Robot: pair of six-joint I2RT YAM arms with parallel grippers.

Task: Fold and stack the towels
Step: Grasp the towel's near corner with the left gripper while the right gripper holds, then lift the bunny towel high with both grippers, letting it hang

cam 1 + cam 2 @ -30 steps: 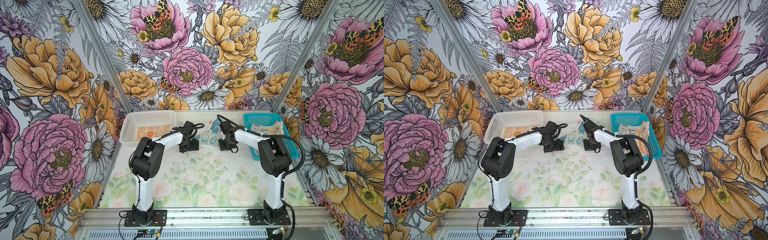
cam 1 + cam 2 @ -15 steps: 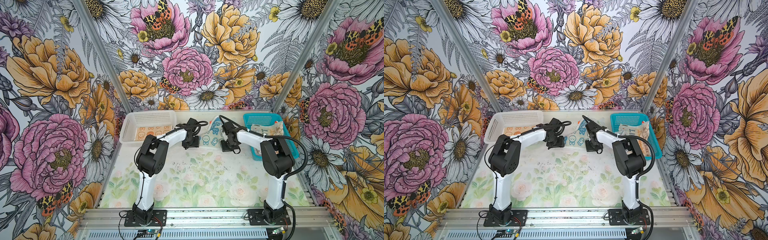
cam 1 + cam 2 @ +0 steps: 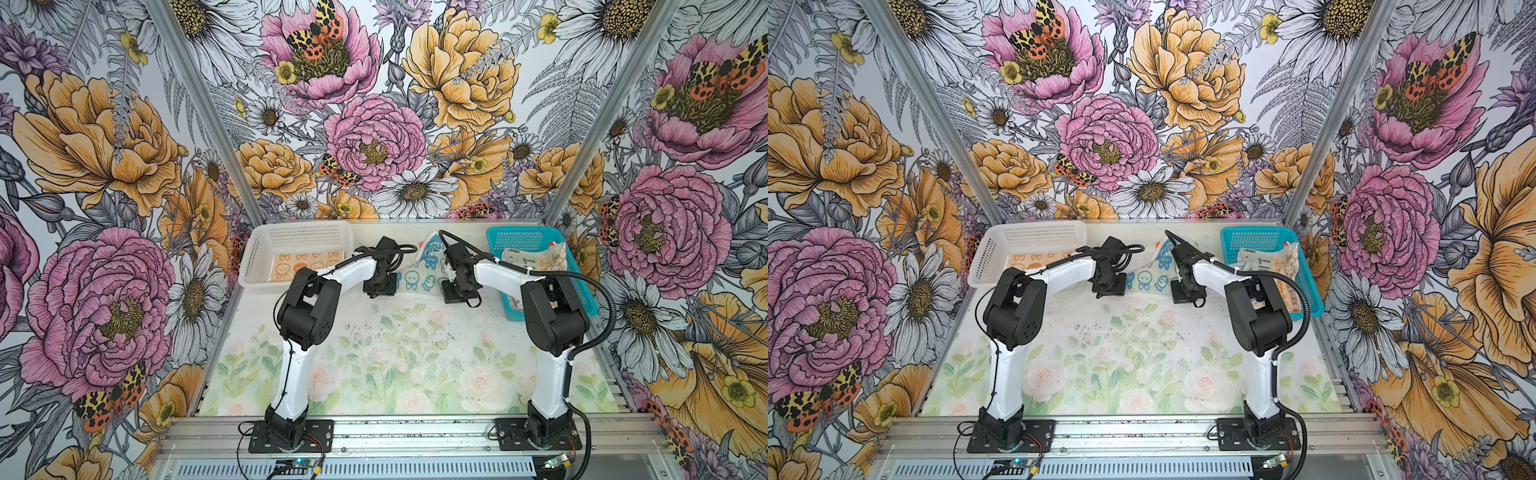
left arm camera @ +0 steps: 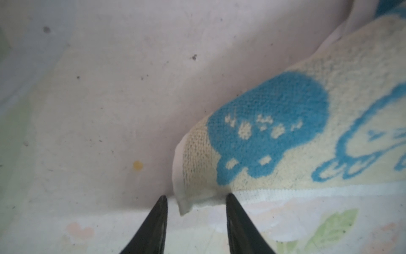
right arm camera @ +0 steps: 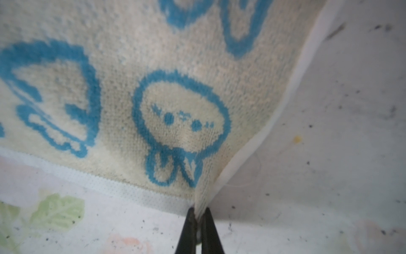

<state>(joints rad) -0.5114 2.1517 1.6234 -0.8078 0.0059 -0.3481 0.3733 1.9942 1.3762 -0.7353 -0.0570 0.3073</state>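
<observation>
I have the cream-and-blue towel (image 3: 419, 280) at the far middle of the counter (image 3: 399, 365), between the white basket (image 3: 299, 229) and the teal basket (image 3: 519, 237), well apart from both rims. The right jaws are pinched together on its near right corner, where the two white hems meet. The left jaws stand apart, straddling the near left corner, whose hem tip lies loose between them. An orange towel (image 3: 301, 266) lies flat in the white basket, and a crumpled printed towel (image 3: 536, 259) sits in the teal one. Open counter stretches from the near hem to the arm bases.
</observation>
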